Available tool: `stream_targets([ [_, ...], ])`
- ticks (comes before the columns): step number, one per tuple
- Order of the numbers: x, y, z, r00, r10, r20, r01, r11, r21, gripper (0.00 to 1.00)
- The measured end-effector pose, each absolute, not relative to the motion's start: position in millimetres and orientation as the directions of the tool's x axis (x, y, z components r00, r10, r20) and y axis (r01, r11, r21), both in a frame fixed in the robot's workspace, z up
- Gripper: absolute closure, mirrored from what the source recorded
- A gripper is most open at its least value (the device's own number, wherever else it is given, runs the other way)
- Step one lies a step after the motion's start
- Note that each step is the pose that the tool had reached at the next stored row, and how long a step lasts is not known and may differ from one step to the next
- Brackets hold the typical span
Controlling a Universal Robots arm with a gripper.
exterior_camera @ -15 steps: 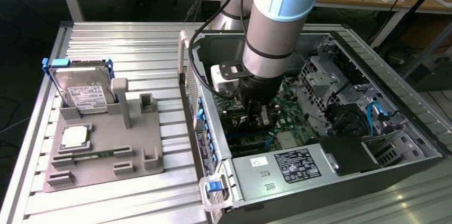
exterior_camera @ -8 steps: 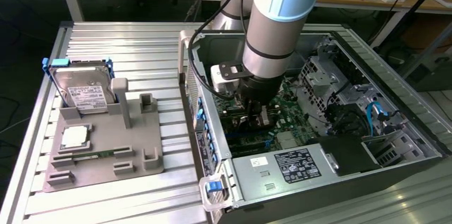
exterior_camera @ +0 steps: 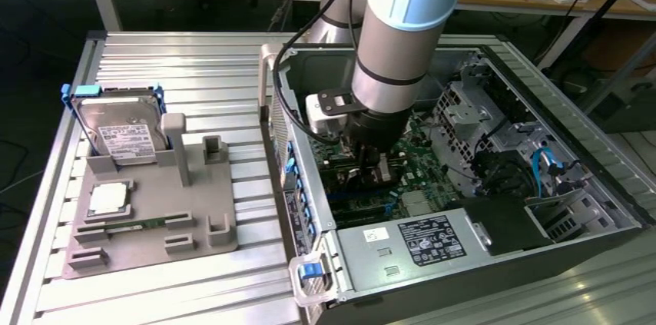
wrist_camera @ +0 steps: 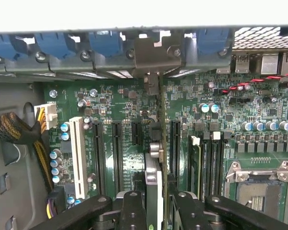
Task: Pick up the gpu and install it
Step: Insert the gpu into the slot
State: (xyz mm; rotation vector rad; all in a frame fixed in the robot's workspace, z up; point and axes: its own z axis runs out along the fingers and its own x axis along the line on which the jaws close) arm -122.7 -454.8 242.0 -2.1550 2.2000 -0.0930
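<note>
The gpu (wrist_camera: 154, 179) appears edge-on in the wrist view, a thin dark card standing upright between my fingers (wrist_camera: 133, 205). My gripper (wrist_camera: 156, 203) is shut on it. The card runs over the green motherboard (wrist_camera: 120, 100), in line with a gap between the long black expansion slots (wrist_camera: 116, 153), and its metal bracket end reaches the case's rear wall (wrist_camera: 153, 57). Whether its edge sits in a slot I cannot tell. In the exterior view my gripper (exterior_camera: 369, 157) reaches down inside the open computer case (exterior_camera: 574, 110), close over the board.
A grey fixture (exterior_camera: 154, 217) on the exterior view's left carries a silver hard drive (exterior_camera: 123, 129), a processor chip (exterior_camera: 107, 200) and a green memory stick (exterior_camera: 138, 225). Inside the case are the power supply (exterior_camera: 420, 237), a processor socket (wrist_camera: 259, 187) and cable bundles (wrist_camera: 12, 129).
</note>
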Motion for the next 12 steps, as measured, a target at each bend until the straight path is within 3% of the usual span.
stream_targets([
  [12,-123,-455,254,-0.021,-1.000,-0.003,-0.996,0.021,-0.086,0.73],
])
